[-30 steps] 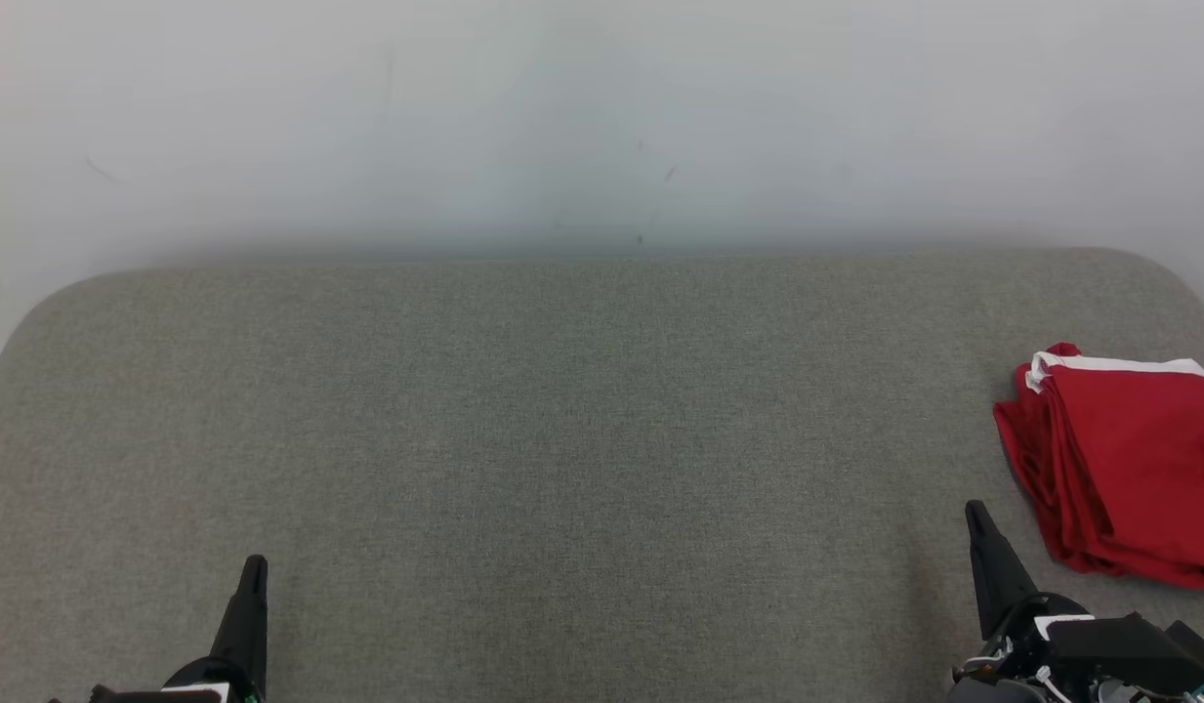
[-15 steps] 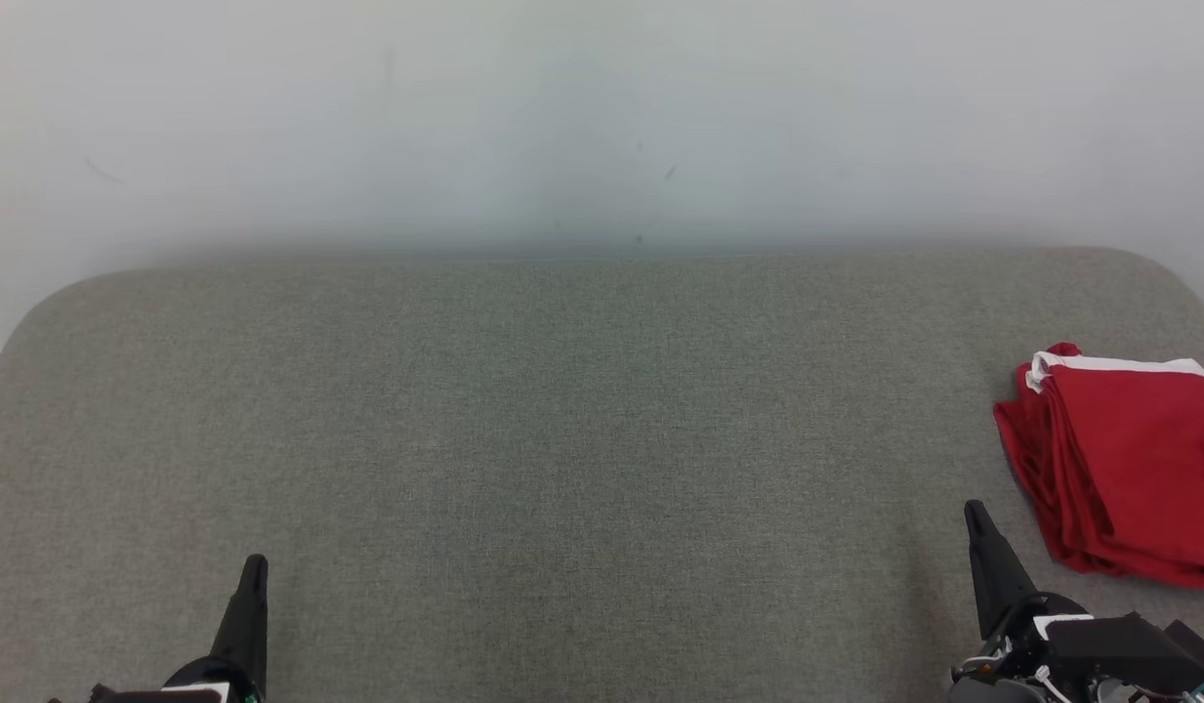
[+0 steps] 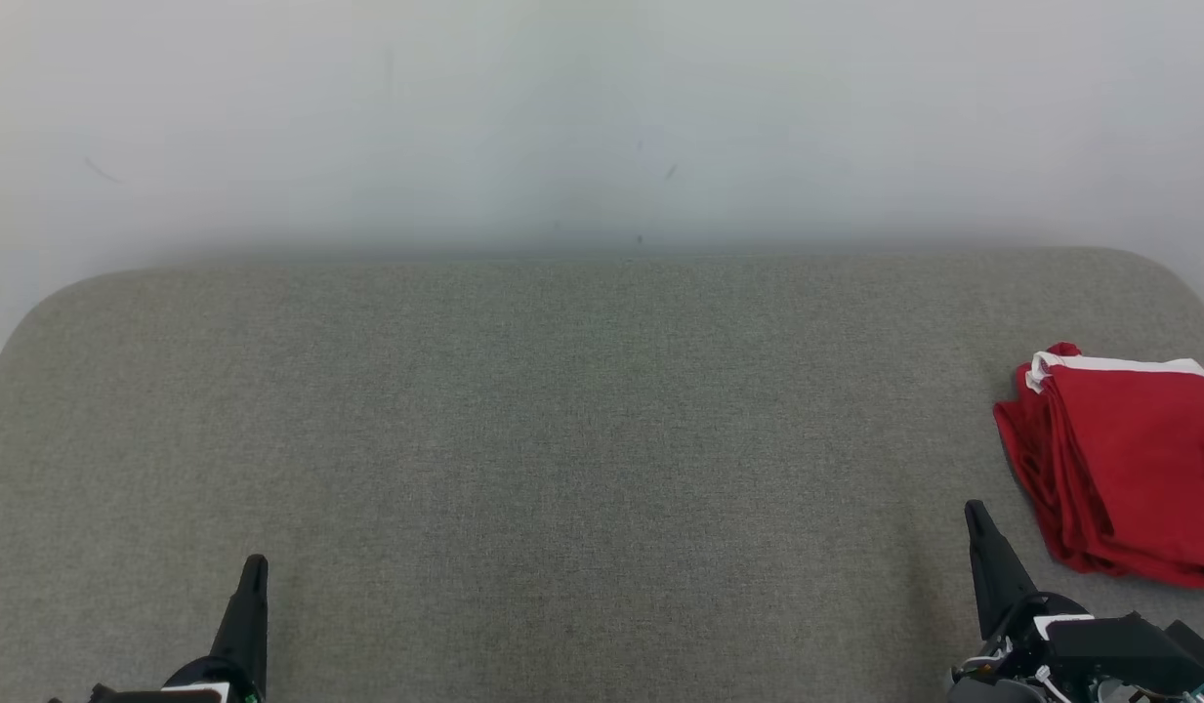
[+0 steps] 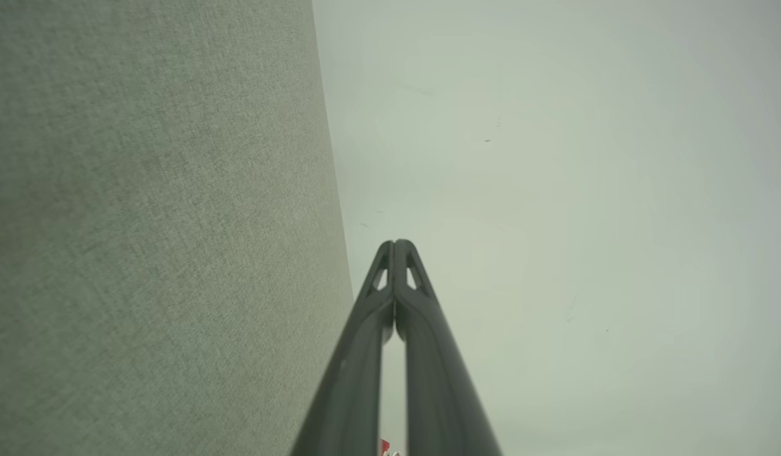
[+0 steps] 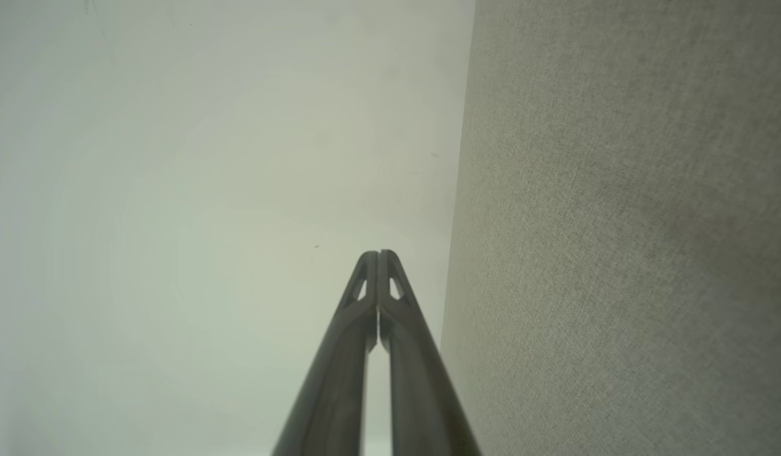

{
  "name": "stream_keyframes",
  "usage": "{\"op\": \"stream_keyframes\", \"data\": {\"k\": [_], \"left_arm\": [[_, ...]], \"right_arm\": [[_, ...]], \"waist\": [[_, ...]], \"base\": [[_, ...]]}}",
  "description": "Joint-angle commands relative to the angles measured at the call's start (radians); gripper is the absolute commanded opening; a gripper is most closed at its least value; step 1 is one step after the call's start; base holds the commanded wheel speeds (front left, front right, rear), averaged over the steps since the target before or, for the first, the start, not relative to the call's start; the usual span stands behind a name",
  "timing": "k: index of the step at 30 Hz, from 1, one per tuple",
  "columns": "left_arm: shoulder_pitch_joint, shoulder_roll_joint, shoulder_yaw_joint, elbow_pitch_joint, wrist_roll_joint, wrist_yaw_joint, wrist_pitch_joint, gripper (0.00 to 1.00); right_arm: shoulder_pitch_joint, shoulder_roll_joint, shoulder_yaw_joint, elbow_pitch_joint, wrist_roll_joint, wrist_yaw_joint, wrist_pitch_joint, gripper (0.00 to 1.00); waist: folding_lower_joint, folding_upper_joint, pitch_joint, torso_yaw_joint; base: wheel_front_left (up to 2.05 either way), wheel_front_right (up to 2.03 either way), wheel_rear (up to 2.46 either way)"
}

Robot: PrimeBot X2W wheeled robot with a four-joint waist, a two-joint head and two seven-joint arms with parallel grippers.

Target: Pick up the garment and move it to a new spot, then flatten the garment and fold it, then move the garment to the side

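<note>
Head view puts the 2 grippers at the near edge of the grey fabric tabletop (image 3: pixel 562 439): left gripper (image 3: pixel 253 571) toward the left corner, right gripper (image 3: pixel 975 513) toward the right, each pair of fingers pressed together on nothing. Just beyond the right gripper, the red garment (image 3: pixel 1139 459) with white trim lies folded at the right edge. A pale wall (image 3: pixel 602 117) stands behind. All 3 steps look done, so little seems left beyond resting the arms.
</note>
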Motion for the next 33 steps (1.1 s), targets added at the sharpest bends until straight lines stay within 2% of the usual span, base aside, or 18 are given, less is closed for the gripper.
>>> {"op": "stream_keyframes", "data": {"k": [1,33], "left_arm": [[-0.011,-0.001,0.002,-0.004,-0.009,-0.001,0.002,0.00],[-0.011,-0.001,0.003,-0.004,-0.009,-0.001,0.002,0.00]], "right_arm": [[-0.004,-0.001,0.000,-0.001,0.001,0.001,0.004,0.00],[-0.004,-0.001,0.000,-0.002,0.001,0.001,0.004,0.00]], "waist": [[0.0001,0.0000,0.000,0.000],[0.0001,0.0000,0.000,0.000]], "base": [[0.00,0.00,0.00],[0.00,0.00,0.00]]}}
